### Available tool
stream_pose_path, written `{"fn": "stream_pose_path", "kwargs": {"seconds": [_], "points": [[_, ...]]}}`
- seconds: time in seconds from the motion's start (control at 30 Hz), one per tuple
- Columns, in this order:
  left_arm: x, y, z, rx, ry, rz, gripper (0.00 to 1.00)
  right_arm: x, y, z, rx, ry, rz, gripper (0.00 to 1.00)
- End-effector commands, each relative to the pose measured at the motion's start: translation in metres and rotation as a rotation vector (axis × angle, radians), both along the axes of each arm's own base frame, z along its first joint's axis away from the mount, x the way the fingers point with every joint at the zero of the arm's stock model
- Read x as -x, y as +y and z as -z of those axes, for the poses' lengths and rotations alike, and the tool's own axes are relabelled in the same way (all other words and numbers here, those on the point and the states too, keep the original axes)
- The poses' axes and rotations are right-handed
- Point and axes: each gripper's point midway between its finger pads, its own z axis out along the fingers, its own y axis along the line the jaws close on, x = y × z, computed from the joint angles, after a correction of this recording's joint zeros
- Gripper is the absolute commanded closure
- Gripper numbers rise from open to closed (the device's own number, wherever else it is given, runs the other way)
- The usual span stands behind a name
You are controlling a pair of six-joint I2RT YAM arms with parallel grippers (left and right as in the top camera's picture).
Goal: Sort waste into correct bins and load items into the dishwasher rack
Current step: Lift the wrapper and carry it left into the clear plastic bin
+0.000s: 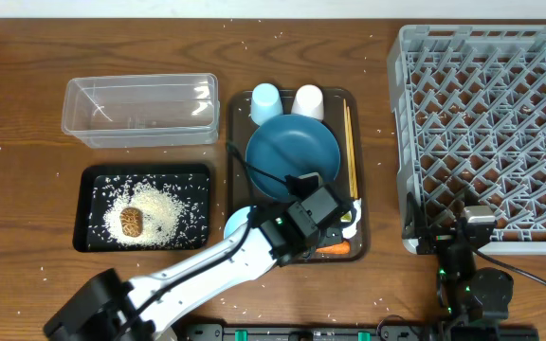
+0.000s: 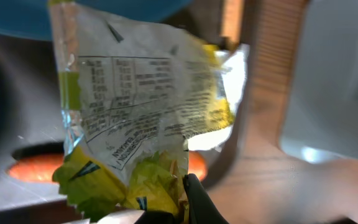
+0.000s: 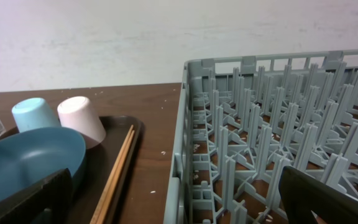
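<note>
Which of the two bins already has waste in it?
The shallow black tray at front left: white rice and a brown lump lie in it. The clear tub behind it looks empty.

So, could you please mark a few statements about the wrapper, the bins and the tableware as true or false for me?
1. The left pincer is shut on the wrapper. True.
2. The brown lump lies in the clear tub. False: it lies in the black tray, amid rice.
3. The light-blue cup and the white cup stand side by side on the brown tray. True.
4. The chopsticks lie in the rack. False: they lie on the brown tray, right of the plate.
5. The right pincer is open. True.
</note>
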Motion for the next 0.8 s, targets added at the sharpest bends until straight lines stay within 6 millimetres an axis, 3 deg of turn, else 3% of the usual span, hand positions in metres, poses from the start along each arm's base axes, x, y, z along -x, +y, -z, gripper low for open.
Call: {"fn": "stream_pose_path", "kwargs": {"seconds": [0.0, 0.2, 0.33, 0.4, 0.57, 0.77], "points": [[0.007, -0.006, -0.017, 0.062, 0.013, 0.032, 0.94, 0.0, -0.002, 0.001, 0.013, 0.003, 0.01, 0.01], [0.008, -0.007, -0.043, 0.128, -0.024, 0.035, 0.94, 0.0, -0.002, 0.001, 0.013, 0.003, 0.01, 0.01], [-0.013, 0.01, -0.066, 0.134, -0.13, -0.03, 0.94, 0.0, -0.002, 0.001, 0.013, 0.003, 0.01, 0.01], [-0.032, 0.029, -0.076, 0.105, -0.209, -0.105, 0.94, 0.0, -0.002, 0.001, 0.013, 0.003, 0.01, 0.01], [-0.087, 0.106, -0.098, -0.047, -0.41, -0.4, 0.94, 0.0, -0.002, 0.001, 0.013, 0.003, 0.01, 0.01], [-0.133, 0.189, -0.101, -0.165, -0.474, -0.675, 0.94, 0.0, -0.002, 0.001, 0.013, 0.003, 0.01, 0.01]]}}
